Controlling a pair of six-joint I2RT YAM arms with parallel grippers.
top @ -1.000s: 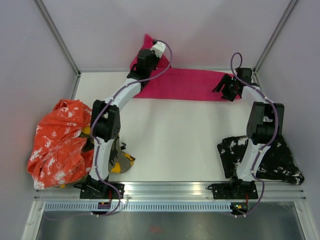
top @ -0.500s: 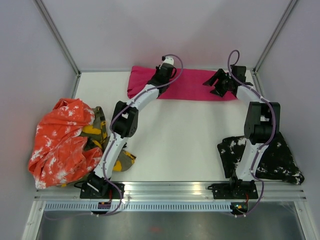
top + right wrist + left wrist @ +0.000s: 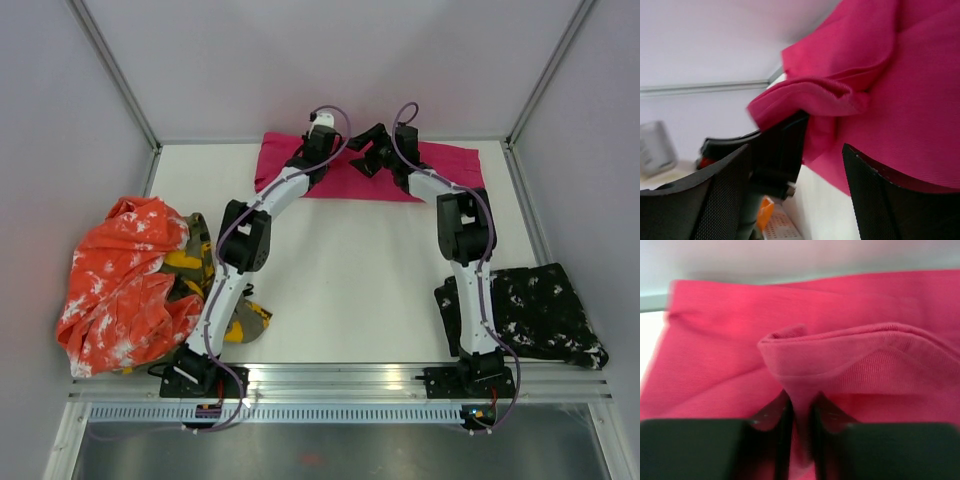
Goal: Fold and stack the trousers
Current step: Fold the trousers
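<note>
One raised fold of flat magenta-pink trousers (image 3: 440, 165) sits pinched in the left gripper (image 3: 799, 412); right gripper (image 3: 371, 150) gapes beside it, orange-white trousers (image 3: 115, 280) heaped well apart.

Even bright light, blurry wrist close-ups

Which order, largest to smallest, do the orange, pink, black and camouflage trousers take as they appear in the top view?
1. The orange trousers, clearly the largest.
2. The pink trousers and the black trousers: too alike to rank, and both are partly hidden.
3. The camouflage trousers: only a strip shows.
</note>
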